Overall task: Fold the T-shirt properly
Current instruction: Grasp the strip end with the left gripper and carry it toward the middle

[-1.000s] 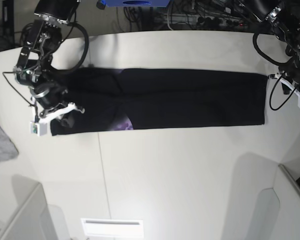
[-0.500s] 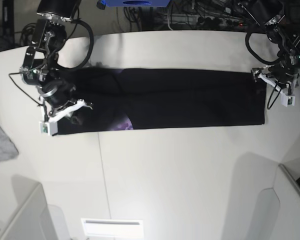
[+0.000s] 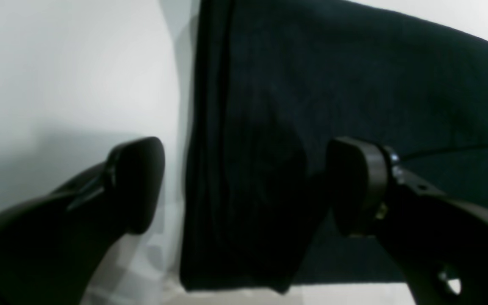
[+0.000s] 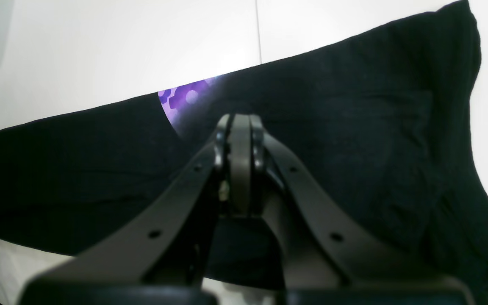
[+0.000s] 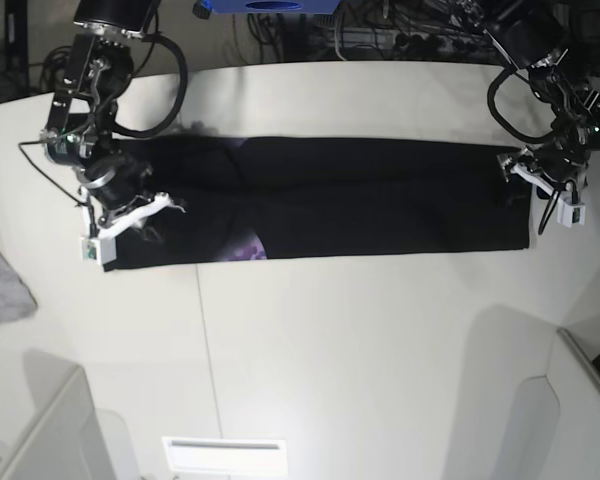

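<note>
Partly folded into a long strip across the white surface [image 5: 380,350], the black T-shirt [image 5: 380,200] awaits its end folds, left fingers [image 3: 248,186] spread at its right end, right fingers [image 4: 239,165] closed above it

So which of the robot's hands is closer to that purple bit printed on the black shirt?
The right one. The right gripper hovers just beside the purple print; the left gripper is over at the shirt's far end.
</note>
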### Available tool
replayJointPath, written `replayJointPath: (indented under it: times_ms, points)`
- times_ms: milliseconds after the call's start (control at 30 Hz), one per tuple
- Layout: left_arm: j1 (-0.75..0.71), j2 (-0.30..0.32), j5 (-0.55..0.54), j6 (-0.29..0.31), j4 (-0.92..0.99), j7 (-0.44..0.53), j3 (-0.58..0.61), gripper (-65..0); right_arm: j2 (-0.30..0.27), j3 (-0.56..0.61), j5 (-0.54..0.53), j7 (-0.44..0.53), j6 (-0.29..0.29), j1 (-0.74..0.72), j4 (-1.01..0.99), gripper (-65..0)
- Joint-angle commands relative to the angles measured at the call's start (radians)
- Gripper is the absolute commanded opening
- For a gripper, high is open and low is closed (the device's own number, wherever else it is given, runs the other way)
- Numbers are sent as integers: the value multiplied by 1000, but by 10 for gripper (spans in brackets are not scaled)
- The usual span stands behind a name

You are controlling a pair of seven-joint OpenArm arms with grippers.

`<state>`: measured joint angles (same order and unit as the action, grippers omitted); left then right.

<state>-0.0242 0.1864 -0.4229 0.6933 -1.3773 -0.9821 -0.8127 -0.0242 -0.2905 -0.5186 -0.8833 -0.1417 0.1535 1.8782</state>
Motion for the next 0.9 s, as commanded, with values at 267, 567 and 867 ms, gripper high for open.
replayJointPath:
  times_ms: [267,567,867]
  points:
    - [0,6,6,5,63,-22,62,-375,-6,-2,-13,22,-6,-10,18,-650]
    - [0,20,6,5,40,-21,54,-650,-6,-5,-15,23,-6,-4,18,-650]
    - [-55,26,6,5,-196,-22,52,-650,-6,-5,-15,23,-6,-4,18,-650]
